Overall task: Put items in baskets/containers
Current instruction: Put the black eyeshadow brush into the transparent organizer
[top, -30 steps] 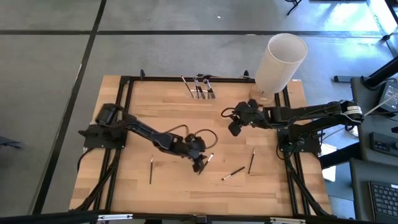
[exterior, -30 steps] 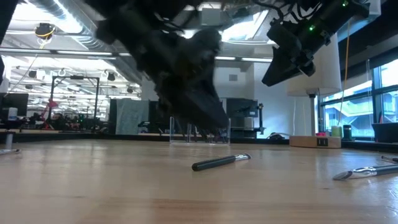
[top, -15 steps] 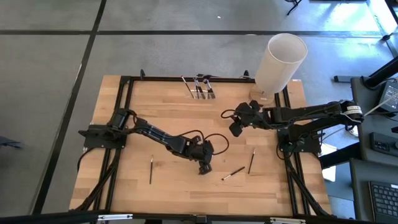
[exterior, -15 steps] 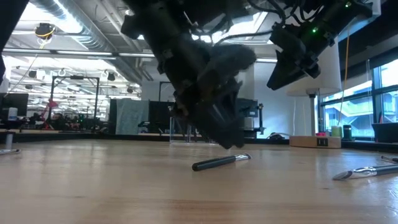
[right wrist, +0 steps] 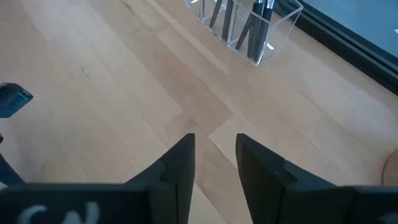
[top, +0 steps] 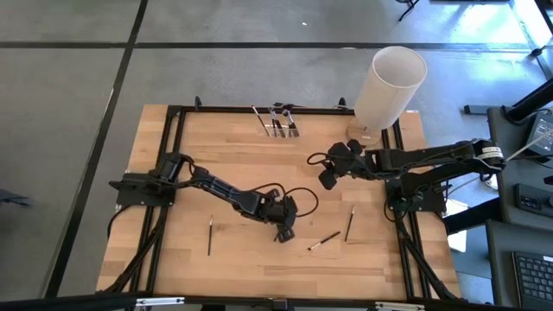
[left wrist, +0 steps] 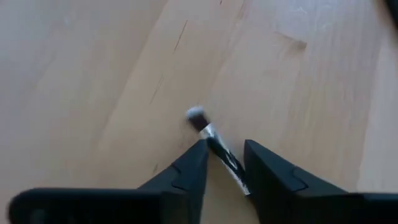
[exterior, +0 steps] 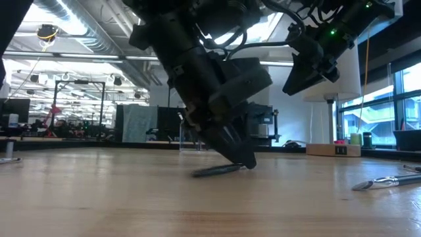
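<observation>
A thin dark makeup brush (left wrist: 205, 127) with a silvery ferrule and a pale tip lies flat on the wooden table (top: 225, 173), near its middle. My left gripper (top: 282, 233) is down at the table, open, one finger on either side of the brush's handle (left wrist: 225, 163). It also shows in the low view (exterior: 245, 161). My right gripper (top: 326, 180) hangs open and empty above the table's right half. The clear holder (top: 276, 125) stands at the far edge with several brushes upright in it. My left gripper comes down at a slant from the table's left, its fingertips (left wrist: 198, 152) at the tabletop. The brush's handle runs slantwise through the gap between the fingers. The brush lies flat on the table. I cannot tell whether the fingers touch it.
Three more brushes lie on the table: one at the near left (top: 209, 235) and two at the near right (top: 325, 240) (top: 349, 223). A tall white cylinder (top: 389, 86) on a tan base stands at the far right corner. A black frame (top: 177, 112) borders the table.
My left gripper has moved a little toward the table's right edge and come down to the tabletop, its fingers ending astride the brush.
</observation>
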Action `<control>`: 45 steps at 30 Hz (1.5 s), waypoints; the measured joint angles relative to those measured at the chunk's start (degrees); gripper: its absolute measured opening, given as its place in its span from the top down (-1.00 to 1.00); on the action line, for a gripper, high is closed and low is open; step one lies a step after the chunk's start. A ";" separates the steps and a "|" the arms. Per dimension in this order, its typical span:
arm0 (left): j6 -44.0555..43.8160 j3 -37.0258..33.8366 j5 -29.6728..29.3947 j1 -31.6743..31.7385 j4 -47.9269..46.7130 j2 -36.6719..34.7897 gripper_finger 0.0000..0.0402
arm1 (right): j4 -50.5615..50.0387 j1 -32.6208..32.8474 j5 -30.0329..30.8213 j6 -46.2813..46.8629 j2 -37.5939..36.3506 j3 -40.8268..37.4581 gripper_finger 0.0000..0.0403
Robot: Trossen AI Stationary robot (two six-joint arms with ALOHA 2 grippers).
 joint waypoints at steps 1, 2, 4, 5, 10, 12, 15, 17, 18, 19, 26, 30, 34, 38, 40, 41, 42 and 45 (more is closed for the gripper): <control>0.49 0.00 -0.01 0.00 -0.21 -0.01 0.55 | -0.02 0.00 0.00 -0.02 0.00 0.00 0.42; 0.74 -0.01 -0.06 0.01 -0.50 -0.01 0.60 | -0.05 0.00 -0.02 -0.02 0.00 0.00 0.42; 0.83 -0.02 -0.11 0.14 -0.98 -0.01 0.72 | -0.07 0.02 0.00 -0.02 0.00 0.00 0.42; 0.83 -0.02 -0.07 0.27 -1.24 -0.03 0.77 | -0.12 0.02 -0.02 -0.04 0.00 0.00 0.42; 1.36 -0.03 -1.40 0.72 -1.59 -0.22 0.90 | -0.15 0.02 -0.02 -0.24 0.00 0.00 0.42; 2.19 -0.12 -2.17 0.76 -1.77 -0.54 0.90 | -0.15 0.02 -0.02 -0.26 0.00 0.00 0.42; 3.17 -0.57 -6.73 1.15 -3.87 -2.00 0.85 | -0.32 0.02 -0.02 -0.26 0.00 0.00 0.42; 3.63 -0.50 -11.71 1.78 -3.16 -3.46 0.83 | -0.86 0.02 0.12 -0.48 0.00 0.00 0.42; 3.61 -0.39 -14.75 2.01 -2.97 -4.43 0.83 | -1.11 0.02 0.71 -0.54 0.00 0.00 0.42; 3.61 -0.35 -17.79 2.19 -2.90 -5.44 0.83 | -1.33 0.02 1.81 -0.48 0.00 0.00 0.42; 8.63 -0.33 -38.54 5.47 -5.33 -11.37 0.87 | -4.57 0.02 4.94 2.25 0.00 0.00 0.42; 11.11 -0.31 -48.42 10.02 -10.69 -15.93 0.85 | -4.83 0.02 4.96 2.57 0.00 0.00 0.42; 10.99 -1.10 -50.17 16.63 -10.90 -20.80 0.85 | -5.18 0.04 4.94 2.73 0.00 0.00 0.42; 13.21 -5.65 -46.55 23.17 -2.81 -24.25 0.87 | -4.12 0.04 4.96 2.73 -0.02 -0.82 0.42; 14.29 -8.80 -42.31 26.51 5.21 -25.32 0.87 | -4.01 0.04 4.96 2.73 -0.02 -1.80 0.42; 14.99 -10.69 -39.50 28.19 9.98 -25.71 0.87 | -4.06 0.04 4.96 2.73 -0.02 -2.25 0.42; 15.49 -12.66 -36.12 29.66 15.08 -25.93 0.87 | -3.72 0.04 4.96 2.74 -0.02 -2.70 0.42; 15.51 -18.36 -25.64 33.27 31.95 -25.95 0.85 | -3.60 -0.38 4.94 2.75 -0.02 -3.40 0.42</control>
